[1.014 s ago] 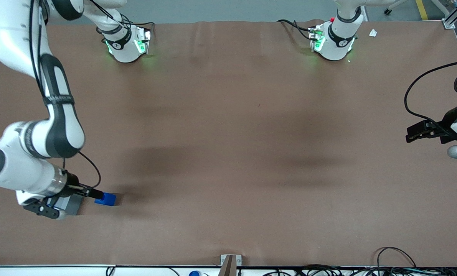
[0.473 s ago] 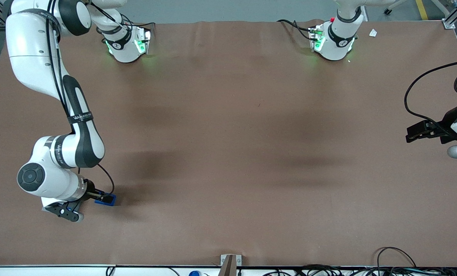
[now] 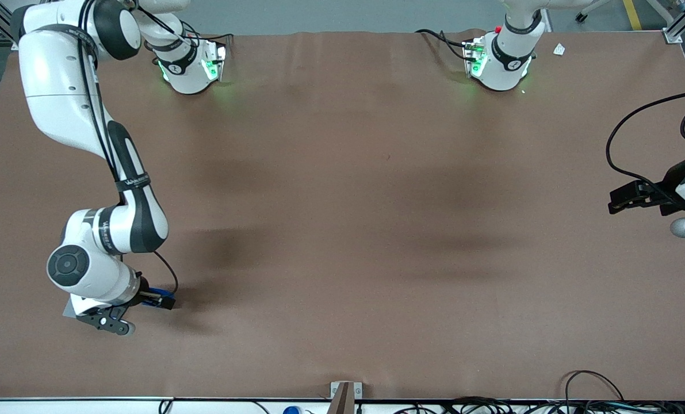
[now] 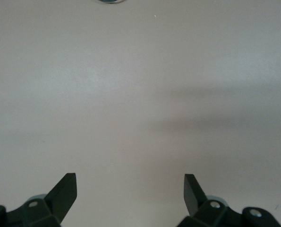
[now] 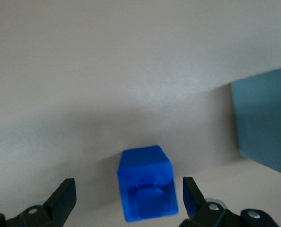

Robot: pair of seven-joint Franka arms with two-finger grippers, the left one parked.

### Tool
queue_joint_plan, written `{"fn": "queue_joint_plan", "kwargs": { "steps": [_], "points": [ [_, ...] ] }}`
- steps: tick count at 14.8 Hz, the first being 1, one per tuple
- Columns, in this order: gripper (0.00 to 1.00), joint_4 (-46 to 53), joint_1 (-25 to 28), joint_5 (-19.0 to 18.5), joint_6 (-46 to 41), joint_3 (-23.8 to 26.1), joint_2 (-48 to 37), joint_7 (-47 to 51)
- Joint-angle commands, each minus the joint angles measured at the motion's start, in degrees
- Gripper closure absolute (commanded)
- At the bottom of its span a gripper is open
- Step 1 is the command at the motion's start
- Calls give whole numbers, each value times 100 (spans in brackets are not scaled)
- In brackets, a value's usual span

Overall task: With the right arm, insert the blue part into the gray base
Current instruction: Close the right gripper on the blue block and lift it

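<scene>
The blue part [image 3: 155, 291] lies on the brown table near the working arm's end, mostly covered by my gripper [image 3: 160, 300]. In the right wrist view the blue part [image 5: 147, 189] sits between the two black fingers, with a gap on each side and its notched face toward the camera. My gripper [image 5: 128, 185] is open and touches nothing. The gray base [image 5: 265, 123] stands close beside the blue part, with a strip of bare table between them. In the front view only a sliver of the gray base [image 3: 67, 311] shows from under the wrist.
The brown table mat [image 3: 342, 230] stretches toward the parked arm's end. Both arm bases [image 3: 190, 66] stand at the table edge farthest from the front camera. Cables [image 3: 595, 397] lie along the near edge.
The right arm swung its wrist from above the gray base toward the blue part. The open fingers now straddle the blue part, and the wrist covers nearly all of the base.
</scene>
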Motion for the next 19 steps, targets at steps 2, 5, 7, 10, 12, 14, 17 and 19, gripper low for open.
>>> {"fn": "queue_joint_plan", "kwargs": {
  "steps": [2, 5, 7, 10, 12, 14, 17, 19],
  "points": [
    [0, -67, 5, -104, 34, 17, -10, -654],
    [0, -145, -65, -95, -45, 26, -28, -1280],
    [0, -172, -126, -69, -194, 34, -63, -1684],
    [0, -172, -161, 228, -318, 52, -72, -1695],
    [0, -164, -276, 397, -379, 52, -72, -1704],
    [3, -146, -284, 493, -397, 52, -72, -1651],
    [6, -146, -311, 661, -397, 52, -72, -1616],
    [10, -137, -232, 661, -397, 52, -72, -1598]
  ]
}}
